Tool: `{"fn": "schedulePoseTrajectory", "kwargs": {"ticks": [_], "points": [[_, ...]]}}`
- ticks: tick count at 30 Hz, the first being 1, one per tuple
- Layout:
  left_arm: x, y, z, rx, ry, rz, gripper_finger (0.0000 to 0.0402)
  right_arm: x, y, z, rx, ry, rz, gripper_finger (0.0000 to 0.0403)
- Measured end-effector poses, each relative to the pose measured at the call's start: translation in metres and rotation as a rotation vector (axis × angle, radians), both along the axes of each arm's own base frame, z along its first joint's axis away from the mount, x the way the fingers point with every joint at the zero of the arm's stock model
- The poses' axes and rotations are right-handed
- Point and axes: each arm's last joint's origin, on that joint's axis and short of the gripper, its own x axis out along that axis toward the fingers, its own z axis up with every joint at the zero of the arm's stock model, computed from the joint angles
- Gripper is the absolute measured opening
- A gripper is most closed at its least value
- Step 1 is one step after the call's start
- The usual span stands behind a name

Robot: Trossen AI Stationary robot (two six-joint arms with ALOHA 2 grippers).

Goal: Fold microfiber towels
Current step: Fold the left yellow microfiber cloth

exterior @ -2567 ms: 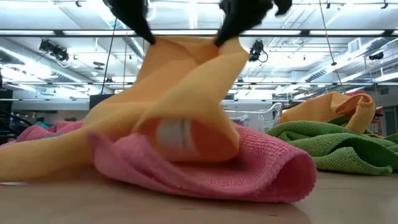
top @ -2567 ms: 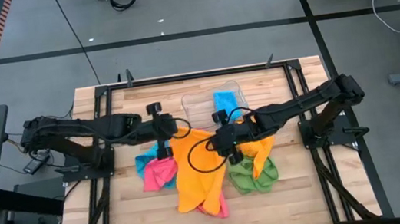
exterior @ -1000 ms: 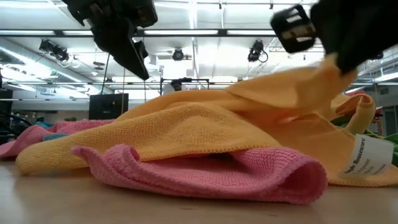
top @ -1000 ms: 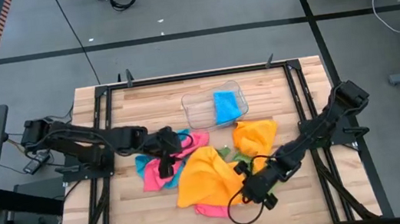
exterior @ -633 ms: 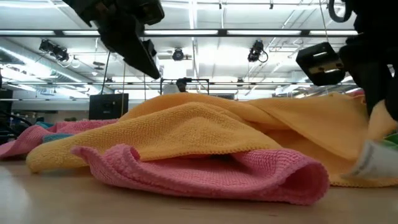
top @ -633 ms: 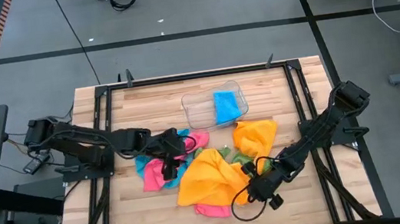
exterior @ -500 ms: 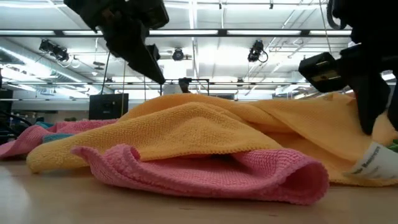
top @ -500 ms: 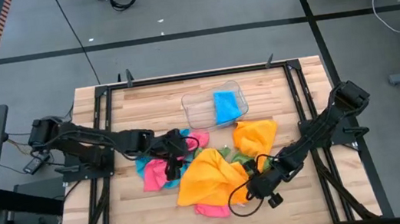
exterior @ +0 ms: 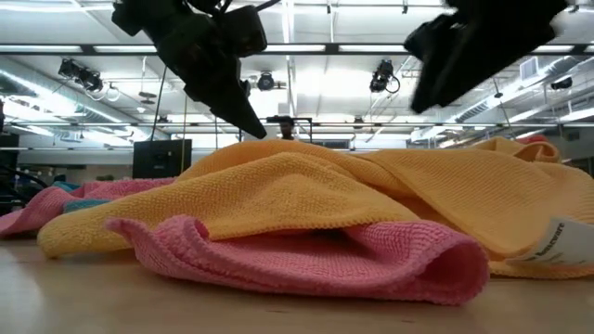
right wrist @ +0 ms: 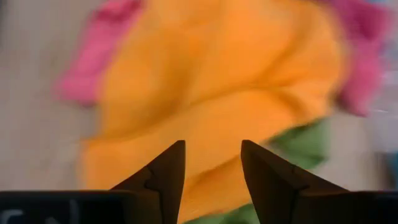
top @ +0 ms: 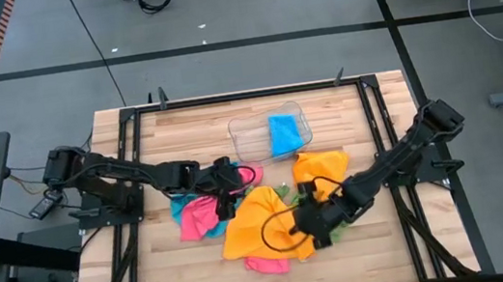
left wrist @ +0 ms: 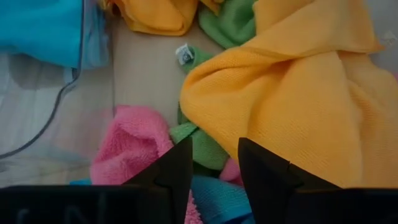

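Claws first: the right claw (top: 309, 223) hangs over the near right edge of the big orange towel (top: 257, 223), fingers apart with nothing between them, as the right wrist view shows. The left claw (top: 224, 189) sits at the towel's far left corner, above the pink towel (top: 198, 216); its fingers also stand apart and grip nothing, with orange, pink and green cloth lying below them in the left wrist view.

Outward from there, the orange towel lies rumpled in a heap mid-tabletop (top: 392, 249), draped over a second pink one (exterior: 306, 260) at its near edge. A green towel (top: 336, 227) peeks out by the right claw, another orange one (top: 323, 168) lies behind it, and a blue one (top: 284, 134) sits in the clear tray (top: 250, 141).

Judging by this, the step is spreading the orange towel flat, between grasps. Next each claw likely needs a fresh pinch on a separate corner, one layer only, clear of the pink cloth beneath.
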Motion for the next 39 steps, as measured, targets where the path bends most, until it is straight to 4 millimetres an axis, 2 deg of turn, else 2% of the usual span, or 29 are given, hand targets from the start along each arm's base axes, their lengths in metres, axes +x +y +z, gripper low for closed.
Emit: {"fn": "schedulePoseTrajectory", "kwargs": {"ticks": [8,15,24,27,33,36,39], "points": [[-0.002,-0.009,-0.001,-0.048,0.01,0.018,0.0135,0.021,-0.029,-0.001,-0.111,-0.074,-0.068,0.0163],[-0.006,-0.017,-0.003,-0.054,0.054,0.0,0.0126,0.042,-0.037,-0.033,-0.22,-0.022,-0.015,0.0162],[-0.01,-0.024,-0.005,-0.059,0.088,-0.01,0.0117,0.048,-0.049,-0.047,-0.315,0.029,0.003,0.0157],[-0.011,-0.023,-0.005,-0.066,0.094,0.0,0.0118,0.05,-0.052,-0.048,-0.335,0.038,0.013,0.0129],[-0.012,-0.028,-0.006,-0.078,0.101,-0.009,0.0111,0.052,-0.056,-0.046,-0.358,0.031,0.034,0.0017],[-0.013,-0.036,-0.006,-0.095,0.104,-0.065,0.0106,0.05,-0.057,-0.038,-0.414,0.017,0.046,0.0009],[-0.014,-0.047,-0.004,-0.101,0.078,-0.132,0.0102,0.048,-0.059,-0.021,-0.445,-0.025,0.062,0.0008]]}}
